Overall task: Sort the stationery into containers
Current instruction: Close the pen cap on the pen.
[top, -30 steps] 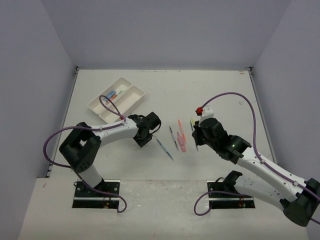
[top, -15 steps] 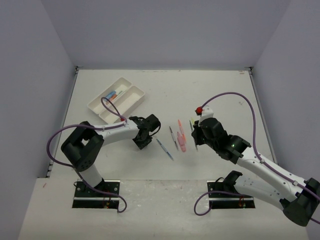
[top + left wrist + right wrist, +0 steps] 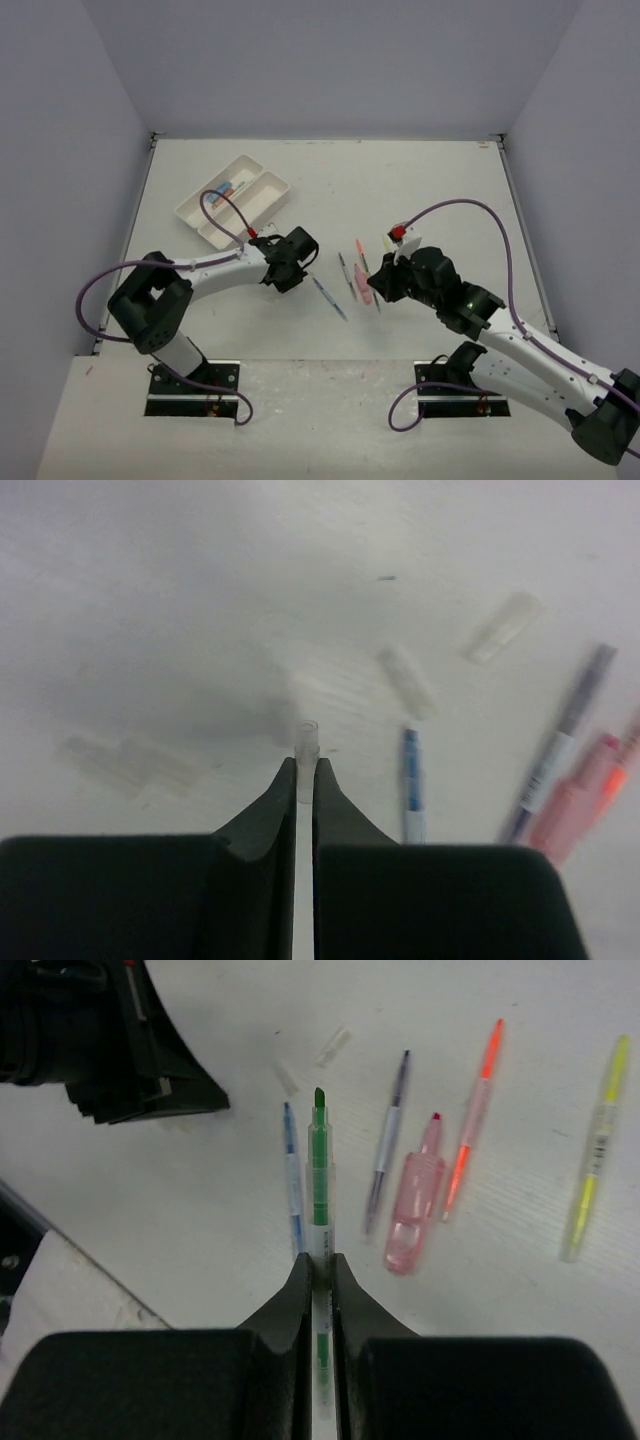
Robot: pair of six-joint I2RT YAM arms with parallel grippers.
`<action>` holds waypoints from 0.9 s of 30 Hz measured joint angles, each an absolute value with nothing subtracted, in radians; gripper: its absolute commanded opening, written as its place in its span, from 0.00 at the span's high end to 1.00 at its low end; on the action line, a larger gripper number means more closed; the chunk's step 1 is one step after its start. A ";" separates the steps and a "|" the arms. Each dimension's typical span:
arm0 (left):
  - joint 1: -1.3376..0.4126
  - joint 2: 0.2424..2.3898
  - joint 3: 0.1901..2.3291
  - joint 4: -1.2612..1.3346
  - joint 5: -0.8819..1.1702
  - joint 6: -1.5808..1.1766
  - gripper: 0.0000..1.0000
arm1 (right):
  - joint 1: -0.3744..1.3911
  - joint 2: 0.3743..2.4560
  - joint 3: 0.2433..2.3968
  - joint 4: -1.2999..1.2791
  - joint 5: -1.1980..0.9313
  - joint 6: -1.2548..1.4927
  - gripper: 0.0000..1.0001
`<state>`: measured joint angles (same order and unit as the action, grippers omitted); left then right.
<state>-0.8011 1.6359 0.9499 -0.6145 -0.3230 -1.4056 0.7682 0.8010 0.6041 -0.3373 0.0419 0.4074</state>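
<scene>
Seeing both sides gripping on my feed. Right gripper (image 3: 320, 1260) is clamped on the green marker (image 3: 319, 1150), tip sticking out ahead. Left gripper (image 3: 306, 770) pinches a small clear cap (image 3: 307, 742) at its tips. Loose in the middle: blue pen (image 3: 292, 1185), grey pen (image 3: 388, 1145), pink marker (image 3: 415, 1205), orange marker (image 3: 473, 1120), yellow marker (image 3: 596, 1150), plus two more caps (image 3: 405, 680) near the blue pen. Trays (image 3: 250, 205) sit far left, well apart from the right gripper only.
</scene>
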 measured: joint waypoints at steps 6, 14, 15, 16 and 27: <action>-0.809 1.205 0.695 -0.150 -0.239 -1.048 1.00 | 0.767 0.806 0.410 0.060 -0.266 0.554 1.00; -0.812 0.976 0.596 0.490 0.036 -0.807 1.00 | 0.847 0.831 0.304 0.494 -0.362 0.761 1.00; -0.813 0.977 0.581 0.535 0.071 -0.800 1.00 | 0.855 0.827 0.306 0.522 -0.358 0.771 1.00; -0.813 0.980 0.569 0.564 0.100 -0.795 1.00 | 0.861 0.820 0.307 0.541 -0.349 0.779 1.00; -0.814 0.996 0.560 0.648 0.221 -0.788 1.00 | 0.871 0.738 0.310 0.543 -0.258 0.791 1.00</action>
<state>-0.8139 0.9960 0.5598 0.6476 0.2205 -0.7883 0.8707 0.7381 0.3103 0.5425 -0.2583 0.7907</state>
